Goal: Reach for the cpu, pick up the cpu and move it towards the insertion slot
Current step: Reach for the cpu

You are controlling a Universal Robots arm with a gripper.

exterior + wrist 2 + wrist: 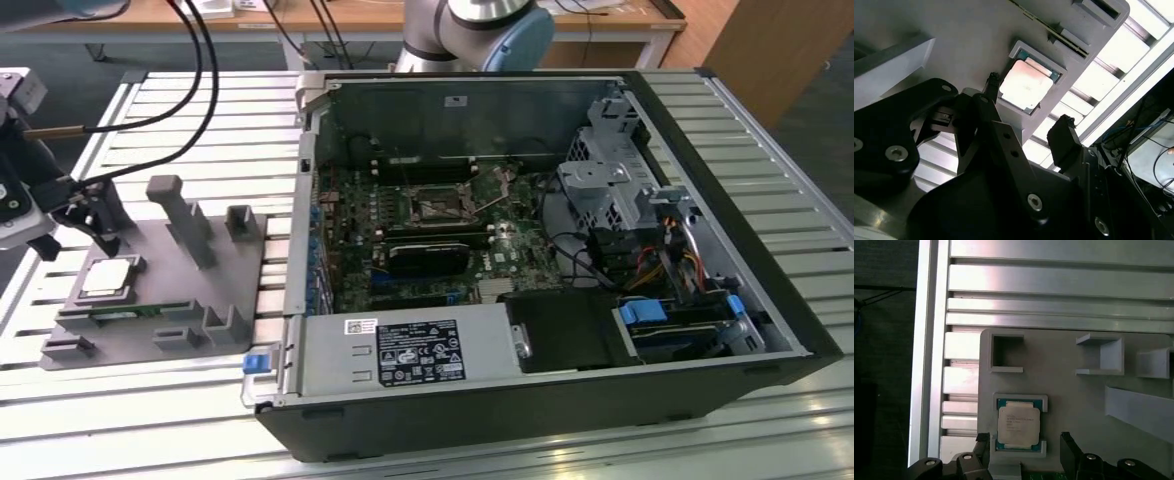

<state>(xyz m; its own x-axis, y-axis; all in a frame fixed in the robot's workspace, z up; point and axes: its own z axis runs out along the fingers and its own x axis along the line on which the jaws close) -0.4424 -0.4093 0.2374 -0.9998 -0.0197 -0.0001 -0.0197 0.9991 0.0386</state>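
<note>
The cpu is a silvery square chip lying flat in a raised pocket of a grey fixture plate, at the exterior view's left. My gripper hovers just above it, open, holding nothing. In both wrist views the two black fingertips stand on either side of the cpu, apart from it. The second wrist view shows the cpu between the fingertips of the gripper. The insertion slot, a shiny square frame, sits on the motherboard inside the open computer case.
A tall grey post and smaller brackets rise from the fixture plate near the gripper. A thin green circuit strip lies beside the cpu pocket. The case wall stands between fixture and motherboard. Black cables hang above the slatted table.
</note>
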